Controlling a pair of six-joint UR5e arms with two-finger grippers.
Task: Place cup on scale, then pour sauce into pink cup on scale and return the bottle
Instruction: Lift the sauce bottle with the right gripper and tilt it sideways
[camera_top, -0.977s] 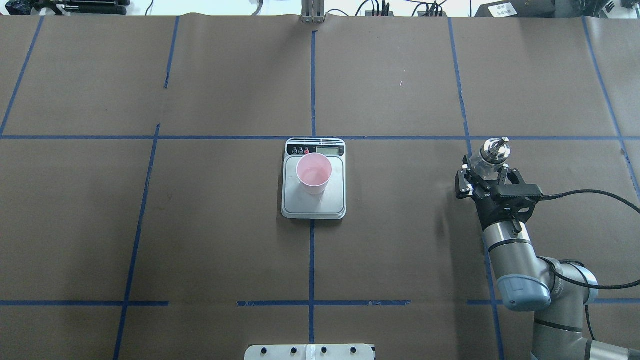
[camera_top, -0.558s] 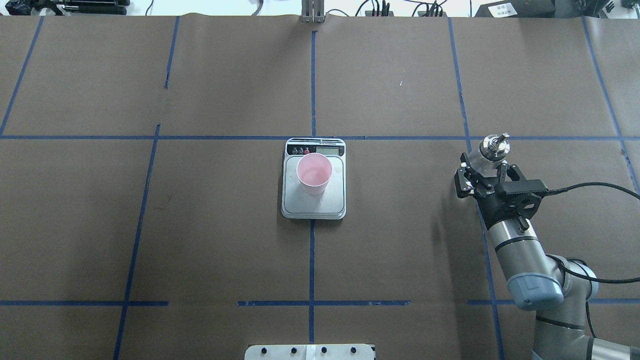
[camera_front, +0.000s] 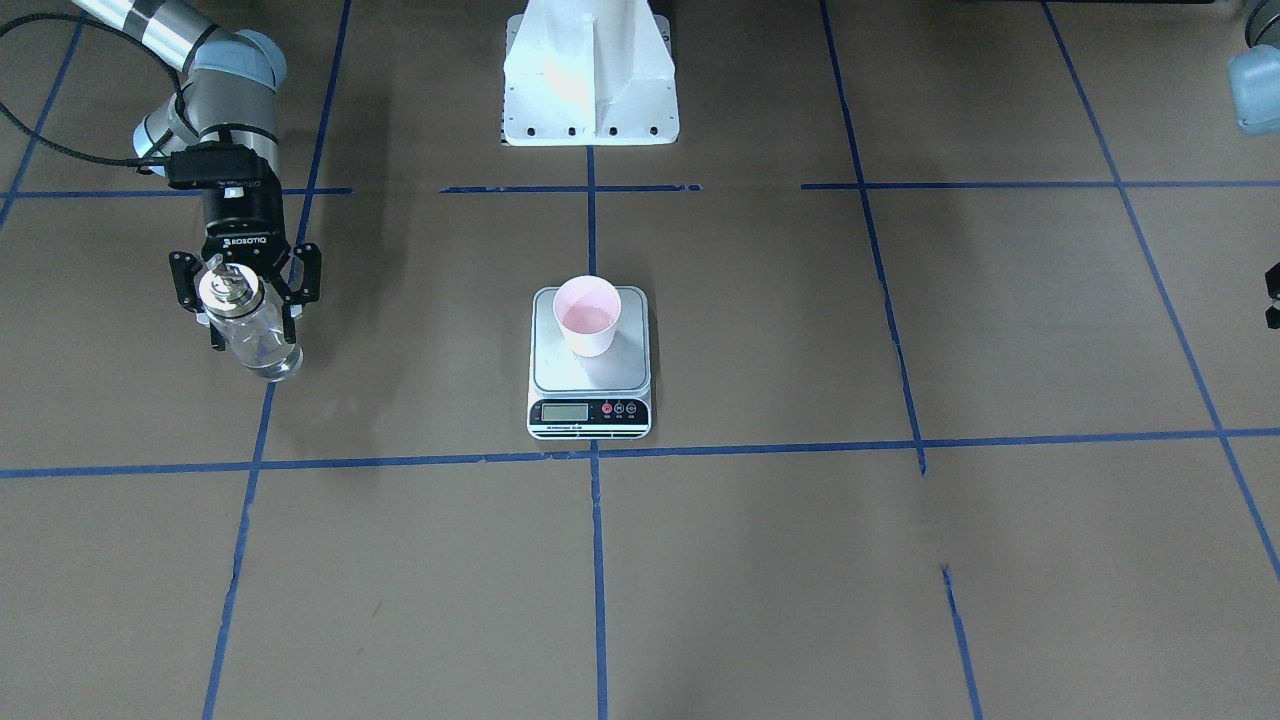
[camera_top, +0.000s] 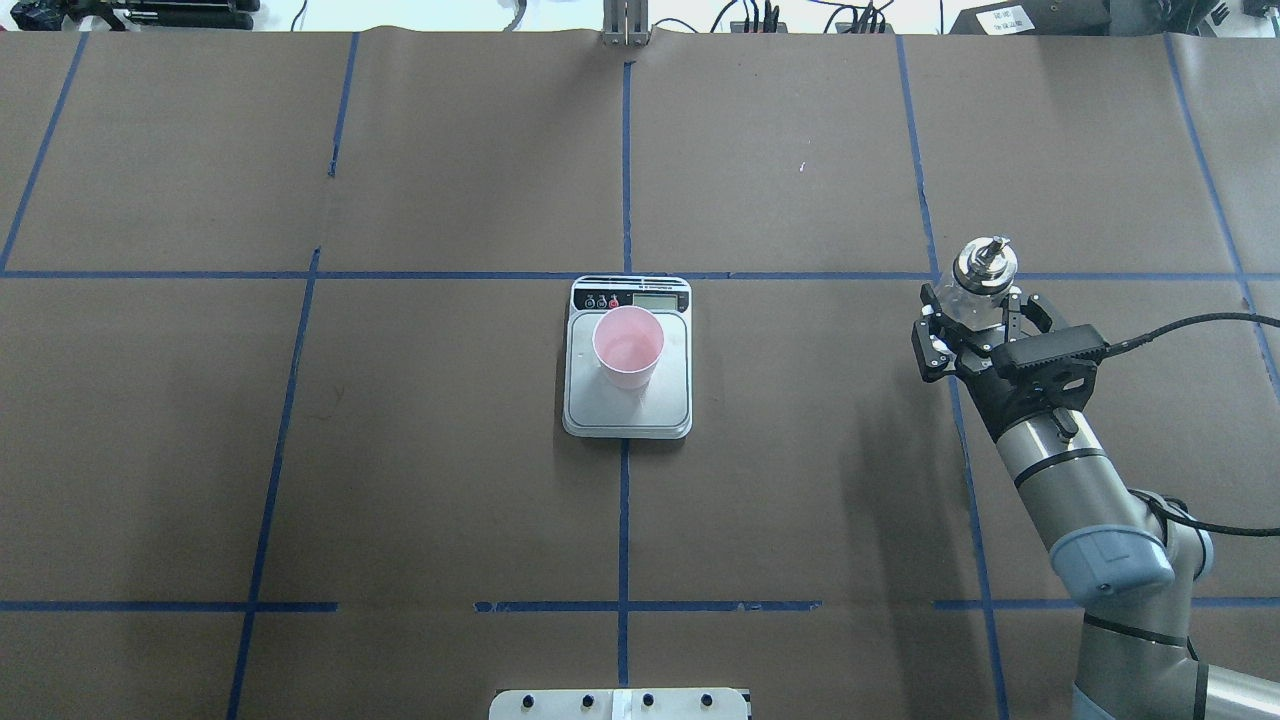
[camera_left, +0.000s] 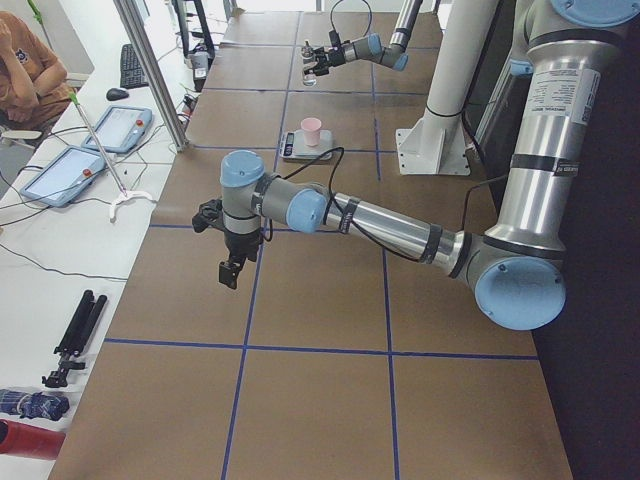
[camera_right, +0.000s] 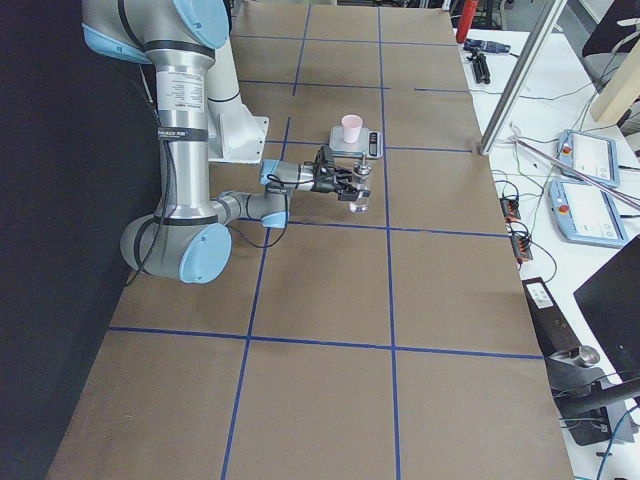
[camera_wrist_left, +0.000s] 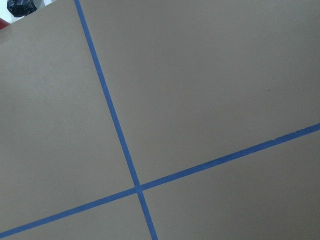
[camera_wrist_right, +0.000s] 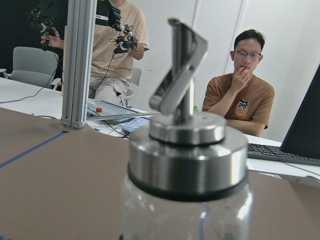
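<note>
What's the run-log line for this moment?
right gripper: shut on clear glass metal-capped bottle | pale pink cup: on steel scale | left gripper: empty, cannot tell if open or shut

Bright even overhead light; soft faint shadows.

The right arm (camera_top: 1050, 470) has stretched out toward 12 o'clock, seen from above. The bottle (camera_top: 980, 272) in its fingers (camera_top: 934, 340) went along with it. The bottle's cap now sits over the blue line (camera_top: 1100, 276) across the desk. Before, it was on the near side of that line. The bottle also looks a bit bigger now.
</note>
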